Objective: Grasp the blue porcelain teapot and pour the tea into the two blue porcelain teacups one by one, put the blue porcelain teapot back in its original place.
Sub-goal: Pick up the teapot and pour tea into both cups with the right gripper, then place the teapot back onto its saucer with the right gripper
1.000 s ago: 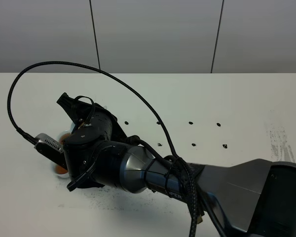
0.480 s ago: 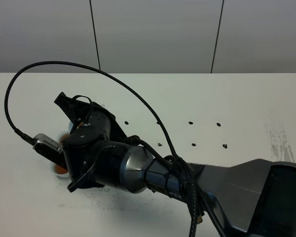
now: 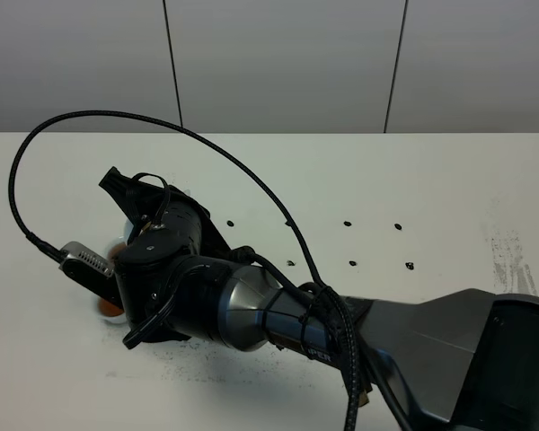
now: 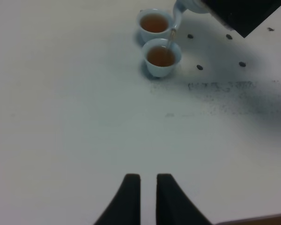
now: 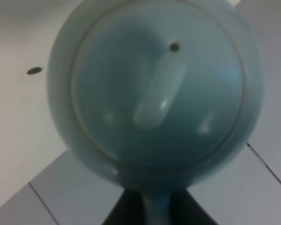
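Note:
The blue porcelain teapot fills the right wrist view, lid and knob facing the camera. My right gripper is shut on its handle and holds it tilted. In the left wrist view the teapot's spout hangs over the two blue porcelain teacups, and a thin stream of tea falls into the nearer teacup. The farther teacup also holds reddish-brown tea. My left gripper is shut and empty, low over the table, well short of the cups. In the exterior high view my right arm hides the teapot and most of the cups.
The white table has several small dark holes near its middle and dark scuff marks beside the cups. A black cable arcs over the right arm. A grey panelled wall stands behind the table.
The right wrist and its cable shifted very slightly to the left a second ago and have held still since. The left gripper has not moved.

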